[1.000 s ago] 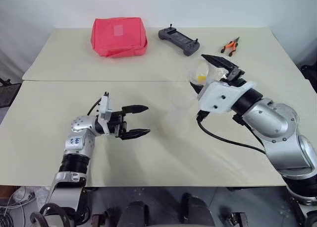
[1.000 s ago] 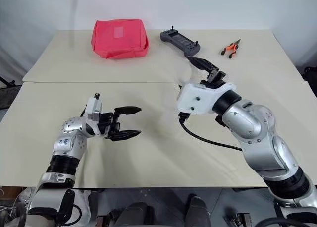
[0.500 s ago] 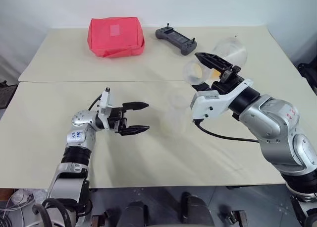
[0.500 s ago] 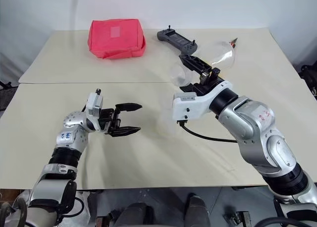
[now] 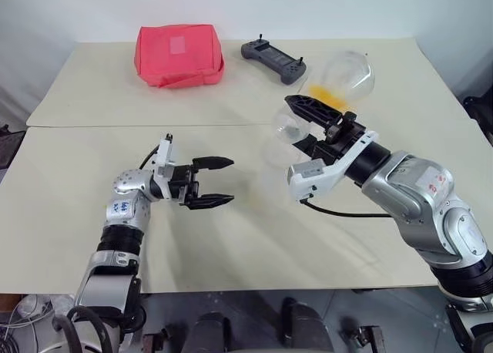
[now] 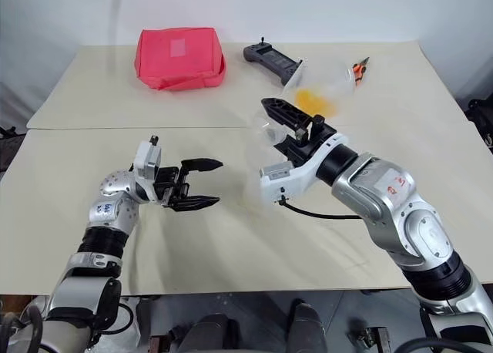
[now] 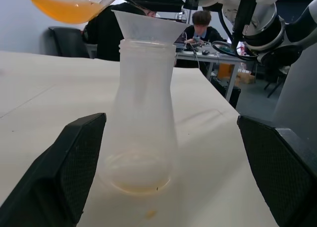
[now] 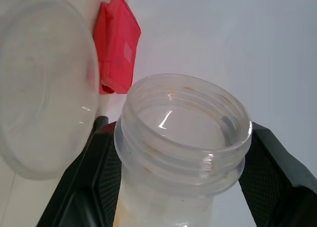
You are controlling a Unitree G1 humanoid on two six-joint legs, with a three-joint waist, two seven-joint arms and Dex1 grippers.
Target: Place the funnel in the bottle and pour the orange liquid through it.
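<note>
Funnel [image 7: 144,27] is already seated in the bottle [image 7: 142,118], which stands mid-tabletop [image 5: 92,91], between the two arms. Bottle looks empty, so the pour isn't done. Right gripper [image 5: 308,110] has its fingers clamped on the neck of a clear flask [image 5: 343,75], tipped above the funnel; orange liquid [image 7: 67,9] sits in its belly, nothing flowing yet as far as I can tell. Left gripper [image 5: 219,181] fingers spread wide, short of the bottle, not touching. Left: tip further, drain it.
</note>
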